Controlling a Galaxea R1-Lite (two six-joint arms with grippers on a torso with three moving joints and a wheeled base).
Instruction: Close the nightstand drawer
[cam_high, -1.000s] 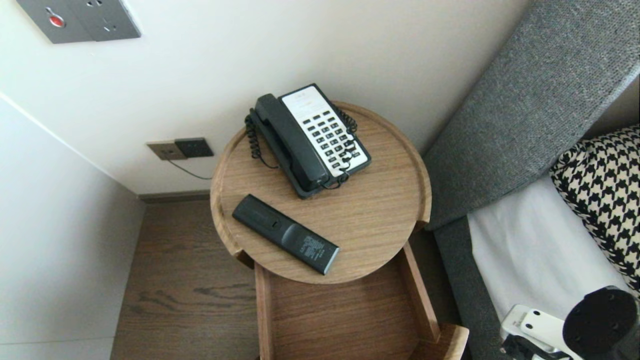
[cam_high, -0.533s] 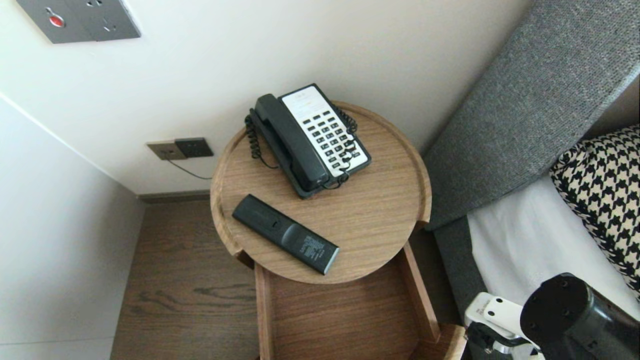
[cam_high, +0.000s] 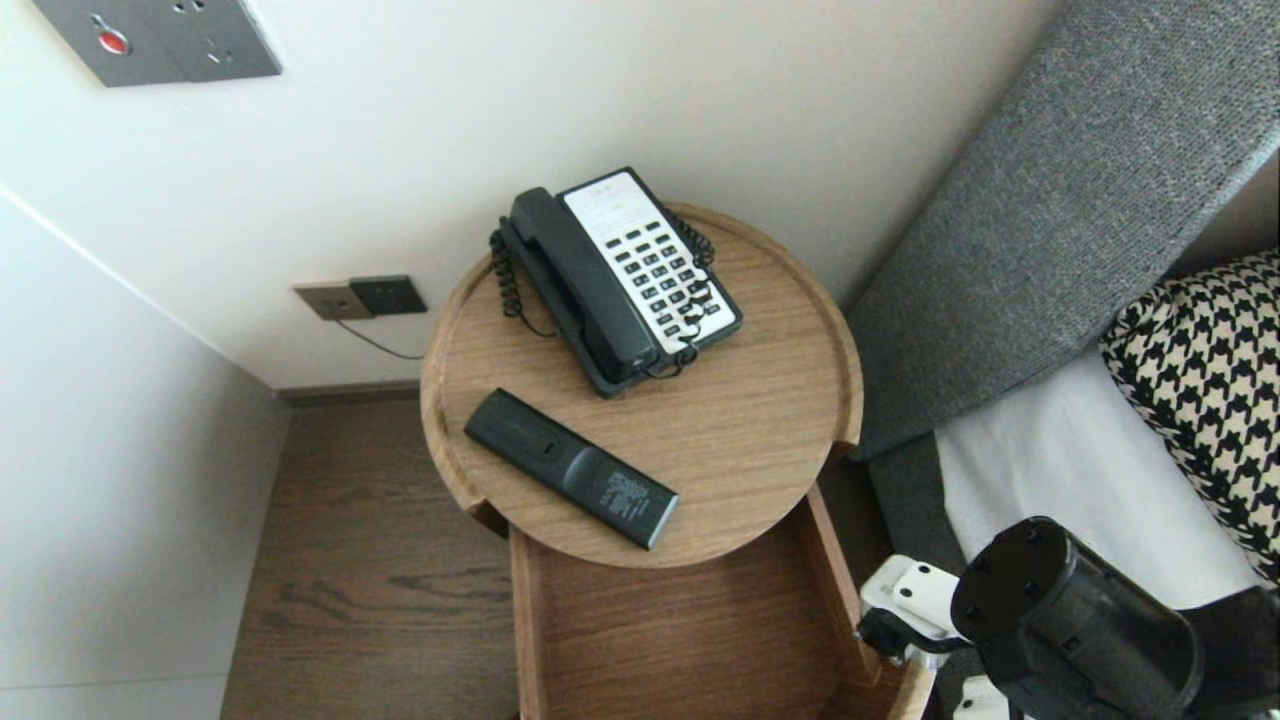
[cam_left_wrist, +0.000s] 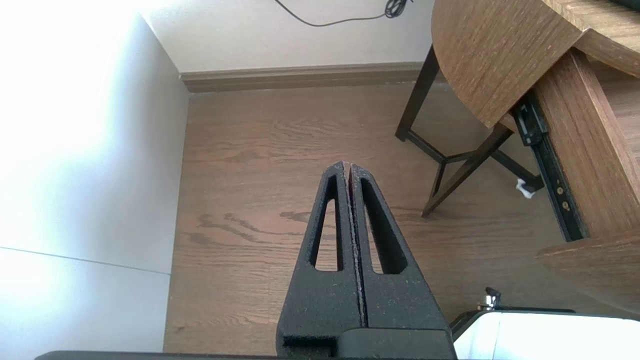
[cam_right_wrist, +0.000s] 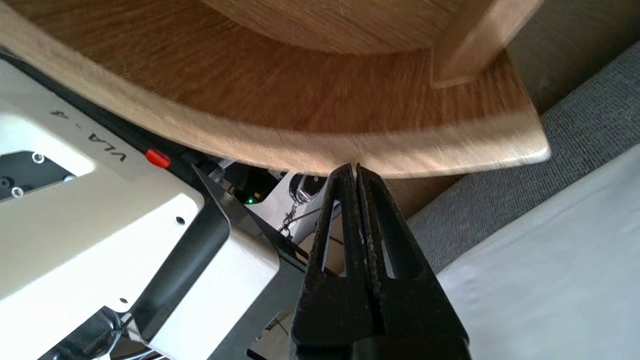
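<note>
A round wooden bedside table (cam_high: 760, 430) carries a black-and-white desk phone (cam_high: 620, 280) and a black remote (cam_high: 570, 468). Below its top a wooden drawer (cam_high: 838, 590) stands pulled out, and nothing shows inside it. My right arm (cam_high: 1070, 630) reaches in from the lower right, beside the drawer's front corner. In the right wrist view my right gripper (cam_right_wrist: 354, 167) is shut and holds nothing, its tips just short of the drawer's curved front (cam_right_wrist: 310, 150). My left gripper (cam_left_wrist: 346, 164) is shut and hangs parked over the wooden floor (cam_left_wrist: 260, 165), to the table's left.
A bed with a white sheet (cam_high: 1060, 480), a grey headboard (cam_high: 1050, 230) and a houndstooth pillow (cam_high: 1210, 380) borders the table's right. Wall sockets (cam_high: 360, 297) with a cable sit behind the table. My white base (cam_right_wrist: 100, 240) lies under the drawer front. A side wall closes the left.
My right arm has swung up and to the left in the head view, from over the bed's edge to the drawer's front right corner. Phone, remote and drawer have stayed put.
</note>
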